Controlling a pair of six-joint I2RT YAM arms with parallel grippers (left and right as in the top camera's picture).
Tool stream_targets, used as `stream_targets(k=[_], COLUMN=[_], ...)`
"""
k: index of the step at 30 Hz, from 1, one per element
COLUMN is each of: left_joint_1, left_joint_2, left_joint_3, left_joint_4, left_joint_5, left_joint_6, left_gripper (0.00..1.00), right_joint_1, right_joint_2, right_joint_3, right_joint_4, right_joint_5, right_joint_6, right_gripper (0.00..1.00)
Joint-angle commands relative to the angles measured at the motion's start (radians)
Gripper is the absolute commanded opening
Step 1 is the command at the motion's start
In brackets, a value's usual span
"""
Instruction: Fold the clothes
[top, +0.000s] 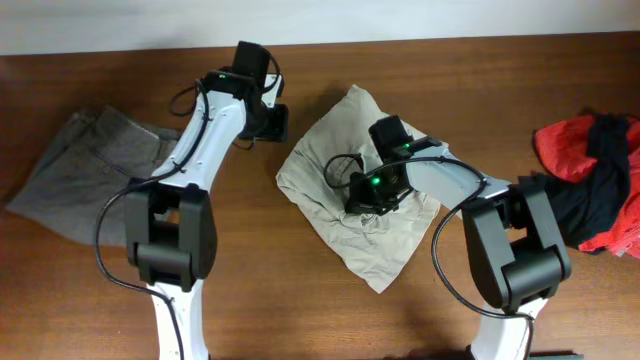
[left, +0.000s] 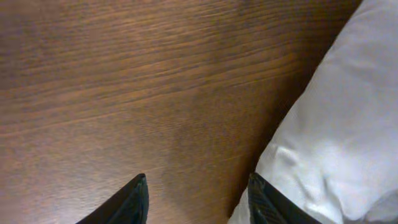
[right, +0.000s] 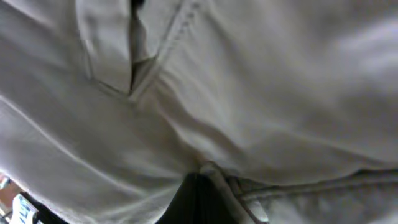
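Note:
The light beige-khaki shorts lie crumpled in a rough diamond at the table's middle. My right gripper sits on top of them; in the right wrist view its dark jaws are pinched on a seamed fold of the beige cloth. My left gripper is open and empty over bare wood just left of the shorts; in the left wrist view the shorts' pale edge lies by its right finger.
Darker grey shorts lie flat at the left of the wooden table. A heap of red and black garments sits at the right edge. A pale wall strip runs along the far edge.

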Motion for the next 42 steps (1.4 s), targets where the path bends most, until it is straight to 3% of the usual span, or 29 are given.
stream_targets(k=[1,5,9,17,21,31,33,39,42], left_joint_1=[0.004,0.004,0.004,0.006,0.020,0.020,0.009,-0.023,-0.023], left_joint_2=[-0.019,-0.019,-0.017,0.041,0.115,0.180,0.188,0.199,0.199], left_joint_3=[-0.001,-0.002,-0.002,-0.003,-0.003,-0.003,-0.003,-0.003,-0.003], left_joint_4=[0.016,0.045,0.048,0.086,0.084,0.082,0.068,-0.008,-0.050], left_joint_5=[0.043,0.248,0.390,0.436,0.572,0.575,0.610,0.736,0.764], left_joint_6=[0.099,0.326,0.421,0.497,0.531,0.542,0.559,0.639,0.673], left_gripper=[0.57,0.66,0.75,0.86,0.87,0.87,0.82,0.51,0.18], right_joint_1=[0.003,0.004,0.004,0.004,0.004,0.004,0.004,0.004,0.004], right_joint_2=[-0.018,-0.145,-0.301,-0.564,-0.637,-0.677,-0.677,-0.677,-0.677], right_joint_3=[0.008,0.013,0.013,0.013,0.013,0.013,0.013,0.013,0.013], right_joint_4=[-0.019,-0.034,-0.062,-0.208,-0.281,-0.375,-0.371,-0.380,-0.385], right_joint_5=[0.037,0.023,0.031,0.203,0.244,0.255,0.255,0.280,0.280], right_joint_6=[-0.070,-0.177,-0.196,-0.196,-0.204,-0.226,-0.225,-0.224,-0.224], right_gripper=[0.04,0.05,0.05,0.43,0.44,0.44,0.44,0.43,0.43])
